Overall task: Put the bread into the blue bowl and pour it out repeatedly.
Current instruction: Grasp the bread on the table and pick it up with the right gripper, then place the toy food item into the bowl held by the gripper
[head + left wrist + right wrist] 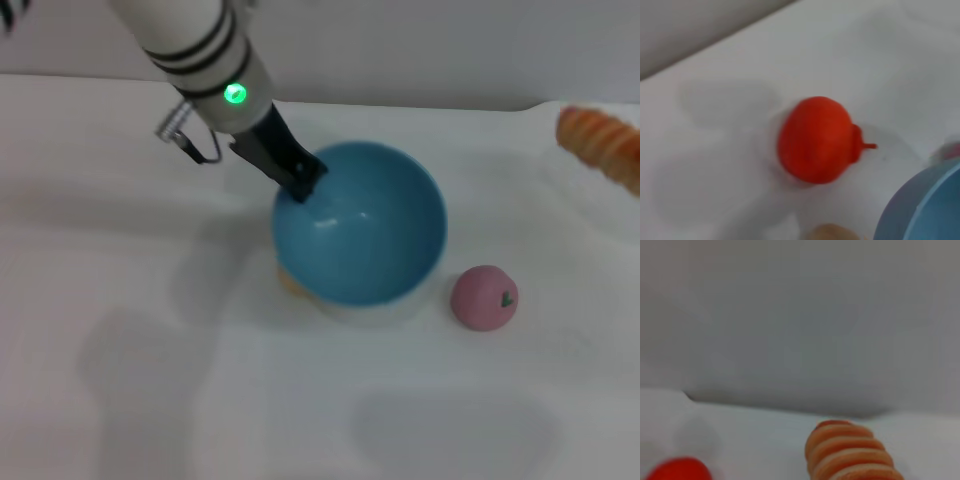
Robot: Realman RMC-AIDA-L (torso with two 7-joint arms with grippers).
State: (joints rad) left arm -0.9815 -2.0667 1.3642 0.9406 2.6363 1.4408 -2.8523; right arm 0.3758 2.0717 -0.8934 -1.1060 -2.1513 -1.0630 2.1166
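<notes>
Left gripper [300,180] clamped on blue bowl [370,235] rim

White tabletop [120,380]; plain grey wall [800,315] behind.

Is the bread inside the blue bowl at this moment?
No. The blue bowl is empty inside, and the bread is held apart in the air by the right gripper.

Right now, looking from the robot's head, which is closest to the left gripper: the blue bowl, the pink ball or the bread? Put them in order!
From the left gripper:
1. The blue bowl, right at the gripper, which is on its far-left rim.
2. The pink ball, on the table past the bowl's right side.
3. The bread, far off at the right edge.
</notes>
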